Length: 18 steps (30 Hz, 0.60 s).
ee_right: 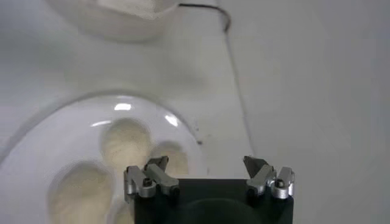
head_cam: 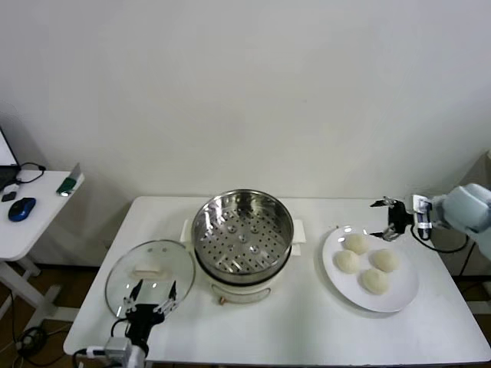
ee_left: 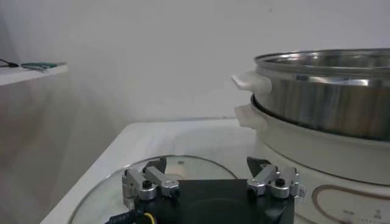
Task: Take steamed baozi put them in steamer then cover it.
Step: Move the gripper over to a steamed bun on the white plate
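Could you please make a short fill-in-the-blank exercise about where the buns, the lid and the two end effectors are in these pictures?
1. The white plate holds ____ baozi.
2. The glass lid lies flat on the table, on the robot's ____ side of the steamer.
3. The perforated tray inside the steamer holds ____ baozi.
4. The right end effector hovers open at the far edge of the ____, while the left end effector is open at the lid's near edge.

Missing words: four; left; no; plate

Even bright overhead light, soft shadows. Glare on steamer [head_cam: 242, 230] rim, plate [head_cam: 404, 294] at 11 o'clock edge. Right wrist view hazy, baozi [ee_right: 125, 139] blurred.
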Each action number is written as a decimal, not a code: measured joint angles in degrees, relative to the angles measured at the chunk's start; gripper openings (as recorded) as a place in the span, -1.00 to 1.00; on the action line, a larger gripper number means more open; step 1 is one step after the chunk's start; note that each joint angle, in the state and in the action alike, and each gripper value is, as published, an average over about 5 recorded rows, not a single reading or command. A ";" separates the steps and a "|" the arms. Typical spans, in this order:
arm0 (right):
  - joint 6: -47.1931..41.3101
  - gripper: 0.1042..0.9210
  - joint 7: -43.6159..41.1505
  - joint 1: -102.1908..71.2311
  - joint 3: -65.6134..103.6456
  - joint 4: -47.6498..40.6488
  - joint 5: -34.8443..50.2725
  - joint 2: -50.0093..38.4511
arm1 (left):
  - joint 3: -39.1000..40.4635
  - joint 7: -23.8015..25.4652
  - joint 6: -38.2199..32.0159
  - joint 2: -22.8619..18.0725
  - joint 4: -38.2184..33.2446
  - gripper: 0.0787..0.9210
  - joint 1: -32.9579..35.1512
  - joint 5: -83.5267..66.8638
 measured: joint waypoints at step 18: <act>0.39 0.76 -8.60 14.60 -22.45 -13.88 -0.89 10.28 | -0.86 -0.55 -0.78 -0.50 0.25 0.77 0.74 -0.20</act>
